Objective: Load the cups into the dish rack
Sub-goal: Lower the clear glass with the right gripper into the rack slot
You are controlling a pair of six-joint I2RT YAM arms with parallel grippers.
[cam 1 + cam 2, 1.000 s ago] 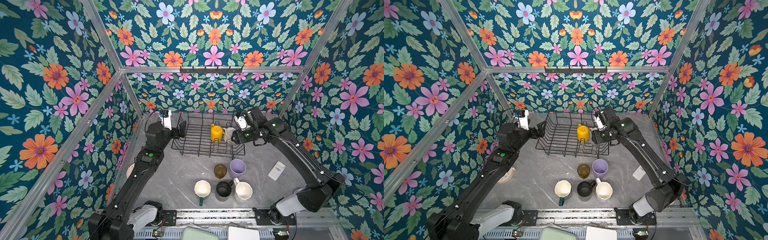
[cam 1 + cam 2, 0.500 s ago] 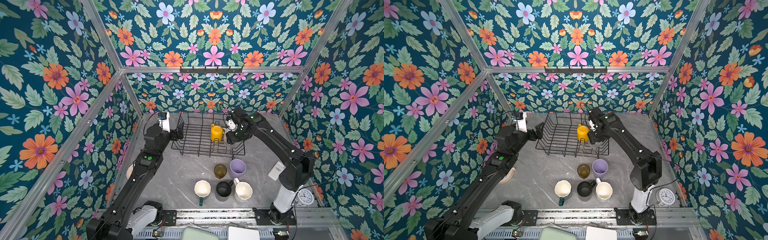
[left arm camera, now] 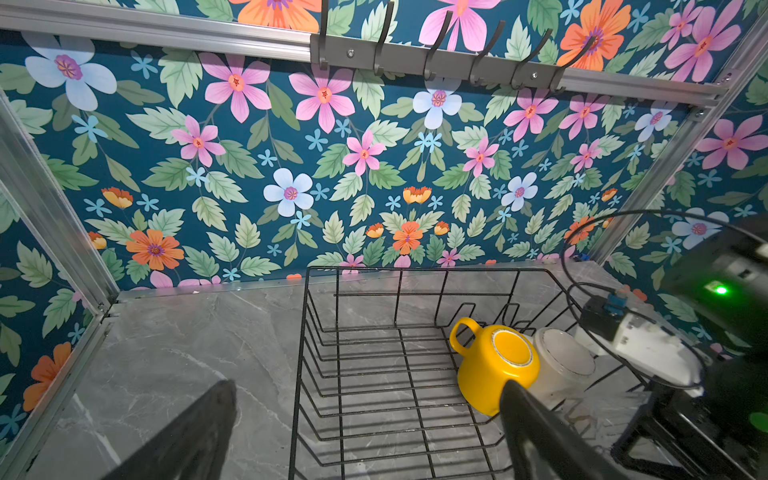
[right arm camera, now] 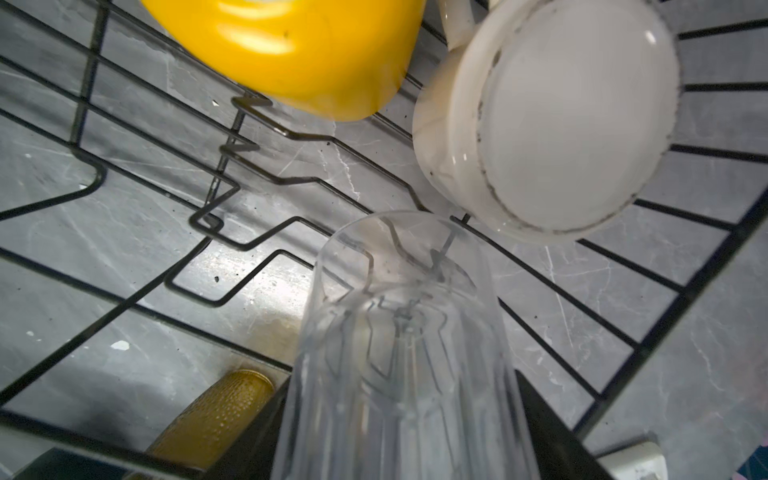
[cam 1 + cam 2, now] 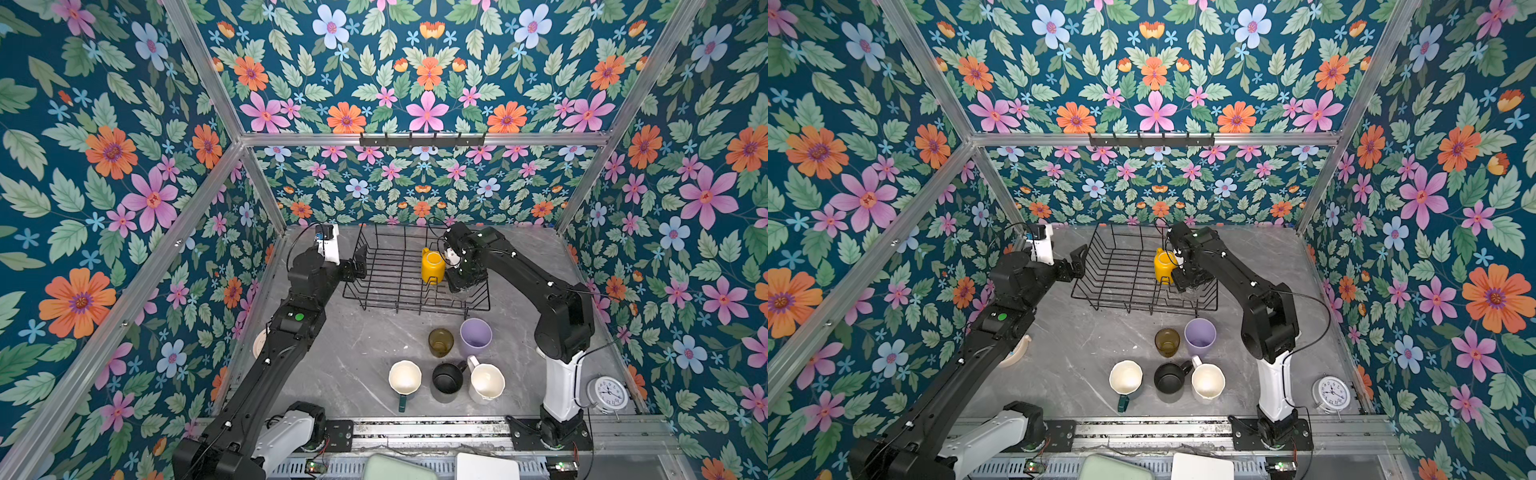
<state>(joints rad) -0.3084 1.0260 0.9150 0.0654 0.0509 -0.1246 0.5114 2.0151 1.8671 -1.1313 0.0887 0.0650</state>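
My right wrist view shows the right gripper pinching the clear glass over the dish rack, at its 4 o'clock corner. From above, the wrist mostly covers the glass. My left gripper is spread wide at the rack's 9 o'clock edge. The yellow mug sits toward 3 o'clock, with open wire floor toward 9.

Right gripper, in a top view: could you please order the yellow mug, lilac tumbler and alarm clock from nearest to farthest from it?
1. Yellow mug, in the rack, right beside the right gripper.
2. Lilac tumbler, just outside the rack's front.
3. Alarm clock, at the near right corner.
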